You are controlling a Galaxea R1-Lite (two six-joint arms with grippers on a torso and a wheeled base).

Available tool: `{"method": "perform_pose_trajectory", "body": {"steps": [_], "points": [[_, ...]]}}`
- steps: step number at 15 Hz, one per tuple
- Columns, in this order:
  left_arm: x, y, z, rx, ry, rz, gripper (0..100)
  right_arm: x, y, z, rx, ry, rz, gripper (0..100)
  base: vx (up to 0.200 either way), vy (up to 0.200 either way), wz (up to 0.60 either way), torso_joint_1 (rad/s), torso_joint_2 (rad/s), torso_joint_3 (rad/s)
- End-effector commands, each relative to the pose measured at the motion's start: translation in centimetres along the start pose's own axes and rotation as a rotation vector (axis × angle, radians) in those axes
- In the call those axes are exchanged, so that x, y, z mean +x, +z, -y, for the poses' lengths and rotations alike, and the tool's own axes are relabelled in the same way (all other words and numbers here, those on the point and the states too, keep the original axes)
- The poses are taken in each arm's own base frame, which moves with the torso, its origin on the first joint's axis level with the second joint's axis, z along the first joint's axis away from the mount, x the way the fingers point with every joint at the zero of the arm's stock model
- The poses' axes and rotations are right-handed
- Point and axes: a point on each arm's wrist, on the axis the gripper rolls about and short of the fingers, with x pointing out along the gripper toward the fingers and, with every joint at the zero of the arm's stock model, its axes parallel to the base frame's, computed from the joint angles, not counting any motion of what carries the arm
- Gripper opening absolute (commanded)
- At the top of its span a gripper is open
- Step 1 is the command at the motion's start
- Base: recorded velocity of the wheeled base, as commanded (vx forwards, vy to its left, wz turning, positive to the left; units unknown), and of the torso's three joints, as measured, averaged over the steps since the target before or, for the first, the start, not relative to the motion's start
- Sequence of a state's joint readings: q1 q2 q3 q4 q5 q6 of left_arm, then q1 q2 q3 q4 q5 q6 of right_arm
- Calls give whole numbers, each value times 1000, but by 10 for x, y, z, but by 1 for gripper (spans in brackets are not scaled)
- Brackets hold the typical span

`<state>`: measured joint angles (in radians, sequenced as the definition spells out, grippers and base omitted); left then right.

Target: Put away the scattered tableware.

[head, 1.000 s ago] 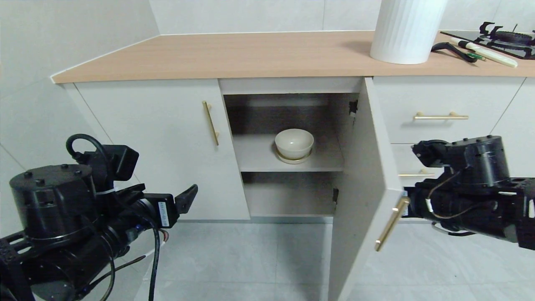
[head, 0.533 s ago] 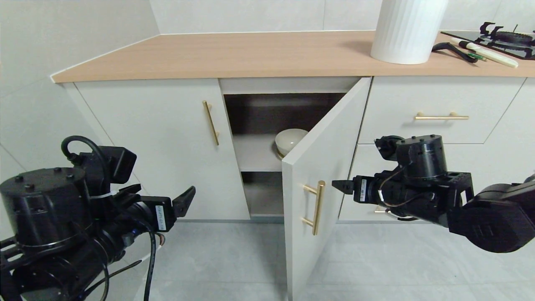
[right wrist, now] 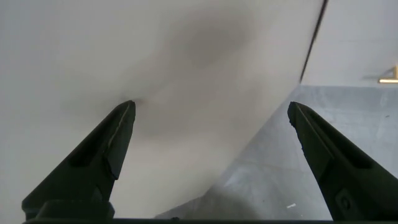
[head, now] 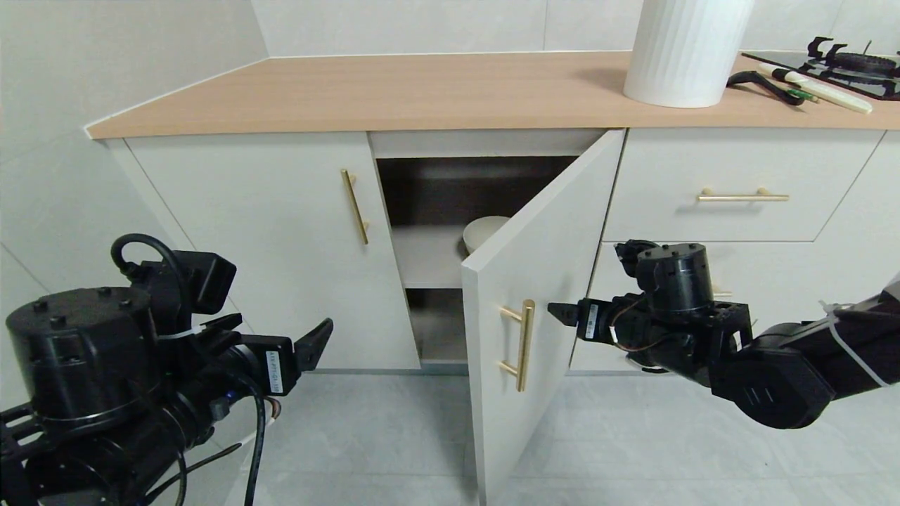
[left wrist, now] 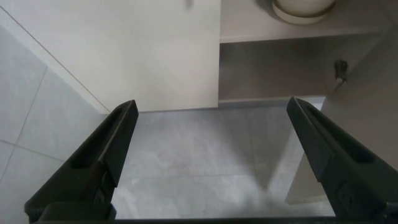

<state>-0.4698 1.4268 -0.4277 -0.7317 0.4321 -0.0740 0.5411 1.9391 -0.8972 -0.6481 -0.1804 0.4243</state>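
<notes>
A cream bowl [head: 481,230] sits on a small plate on the middle shelf of the open cabinet; the white cabinet door [head: 541,267] hides its right half. The bowl [left wrist: 303,6] and plate also show at the left wrist view's edge. The door stands about half shut, its gold handle [head: 521,344] facing me. My right gripper [head: 562,313] is open against the door's outer face [right wrist: 205,62], right of the handle, with one fingertip [right wrist: 129,109] at the panel. My left gripper [head: 316,337] hangs open and holds nothing, low at the left above the floor [left wrist: 205,162].
On the wooden counter [head: 394,88] stand a tall white ribbed container [head: 685,53] and some utensils [head: 808,84] beside a stove grate [head: 854,63]. Drawers with gold handles [head: 742,198] lie right of the door. The left cabinet door [head: 267,239] is closed. Grey tile floor [head: 394,436] spreads below.
The cabinet door has swung from wide open to about half shut, covering part of the bowl. My right gripper moved left with it, along its outer face. The left arm barely shifted.
</notes>
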Motion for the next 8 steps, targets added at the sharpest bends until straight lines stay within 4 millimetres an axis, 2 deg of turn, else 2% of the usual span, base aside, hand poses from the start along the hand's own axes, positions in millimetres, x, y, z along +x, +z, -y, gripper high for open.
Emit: {"method": "perform_pose_trajectory", "body": {"steps": [1,2,8], "points": [[0,-2,0,4,1,-8,100,1,-1,0,-1,0,-3,100,0,0,0,0,0,0],[0,-3,0,6,0,-12,100,2,-1,-1,6,2,-3,100,0,0,0,0,0,0],[0,-3,0,6,2,-14,100,21,2,-12,137,-23,41,100,200,0,0,2,2,2]]}}
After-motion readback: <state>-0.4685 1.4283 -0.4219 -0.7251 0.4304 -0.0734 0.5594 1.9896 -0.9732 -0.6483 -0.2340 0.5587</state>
